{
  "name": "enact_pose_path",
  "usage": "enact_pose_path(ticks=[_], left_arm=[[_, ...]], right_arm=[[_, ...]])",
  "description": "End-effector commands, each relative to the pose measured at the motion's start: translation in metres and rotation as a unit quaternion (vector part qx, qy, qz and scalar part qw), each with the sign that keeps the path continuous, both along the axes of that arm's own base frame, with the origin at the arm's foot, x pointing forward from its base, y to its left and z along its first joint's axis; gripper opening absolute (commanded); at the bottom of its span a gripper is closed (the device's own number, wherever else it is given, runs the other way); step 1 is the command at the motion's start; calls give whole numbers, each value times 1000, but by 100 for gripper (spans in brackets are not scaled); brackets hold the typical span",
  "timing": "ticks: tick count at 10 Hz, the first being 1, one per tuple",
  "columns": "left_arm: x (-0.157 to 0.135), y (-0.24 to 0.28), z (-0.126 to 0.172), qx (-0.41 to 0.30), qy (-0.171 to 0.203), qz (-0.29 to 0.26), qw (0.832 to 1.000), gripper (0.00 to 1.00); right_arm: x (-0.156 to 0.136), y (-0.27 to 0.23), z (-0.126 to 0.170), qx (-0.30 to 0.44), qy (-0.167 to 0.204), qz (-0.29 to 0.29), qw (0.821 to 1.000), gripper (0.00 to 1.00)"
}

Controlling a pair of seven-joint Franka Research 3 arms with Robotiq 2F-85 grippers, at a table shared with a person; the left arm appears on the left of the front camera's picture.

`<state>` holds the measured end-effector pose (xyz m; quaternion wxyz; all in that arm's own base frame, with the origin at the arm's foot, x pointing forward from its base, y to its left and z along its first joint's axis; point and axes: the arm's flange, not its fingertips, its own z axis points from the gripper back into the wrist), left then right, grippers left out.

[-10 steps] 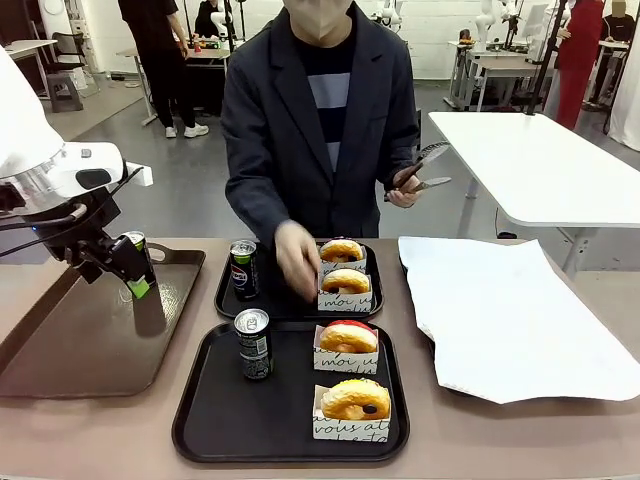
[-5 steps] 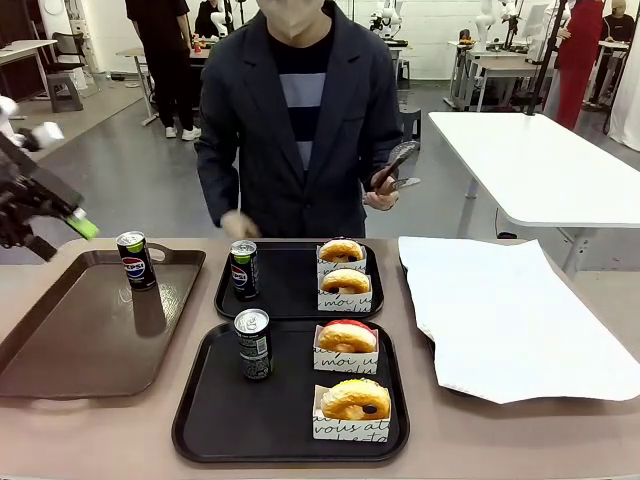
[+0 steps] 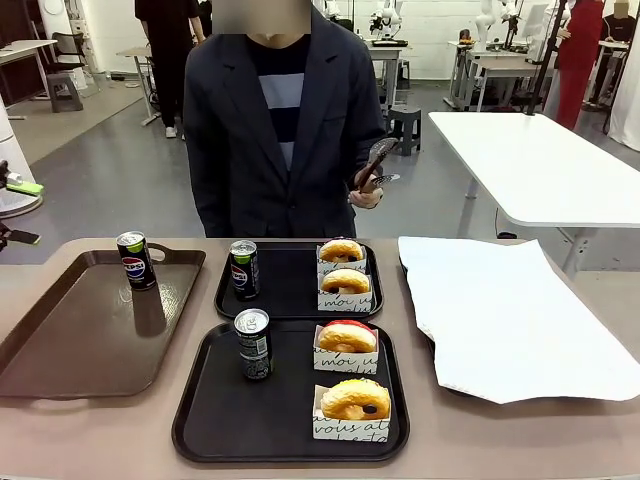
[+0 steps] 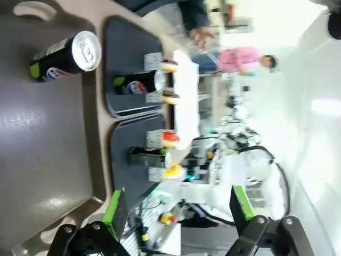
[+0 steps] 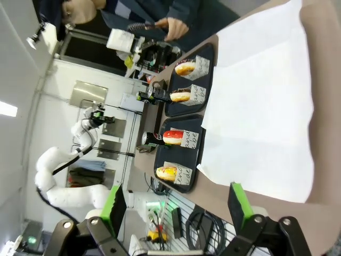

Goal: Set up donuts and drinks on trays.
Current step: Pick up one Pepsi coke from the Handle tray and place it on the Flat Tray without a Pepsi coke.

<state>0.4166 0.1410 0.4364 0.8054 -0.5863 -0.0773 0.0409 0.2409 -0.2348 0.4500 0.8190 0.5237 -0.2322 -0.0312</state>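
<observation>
Hovering left gripper — jaws apart, empty; right gripper likewise.

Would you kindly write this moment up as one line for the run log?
left gripper: open, empty | right gripper: open, empty | near tray: one can, two donuts | far tray: same | brown tray: one can

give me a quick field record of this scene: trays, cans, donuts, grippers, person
near tray: black rounded-square plastic tray with one dark Pepsi can and two sleeved donuts, red-glazed and yellow-glazed
far tray: matching black tray with one Pepsi can and two sleeved orange-glazed donuts
brown tray: large brown handled tray, third Pepsi can upright at its far edge
left gripper: jaws open, empty
right gripper: jaws open, empty
person: hand holding tongs
paper: white paper sheet
</observation>
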Motion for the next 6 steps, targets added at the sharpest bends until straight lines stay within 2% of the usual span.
enact_pose_path(ticks=[1, 3, 4, 6], left_arm=[[1, 21, -10, -30, -5, 17, 999, 100], [-14, 40, -21, -19, -5, 50, 999, 100], [-23, 48, -25, -10, 0, 52, 999, 100], [-35, 52, -22, 35, -26, 33, 998, 100]], right_arm=[[3, -1, 1, 9, -16, -1, 1000, 100], [3, -1, 1, 9, -16, -1, 1000, 100], [3, -1, 1, 9, -16, -1, 1000, 100], [3, -1, 1, 9, -16, -1, 1000, 100]])
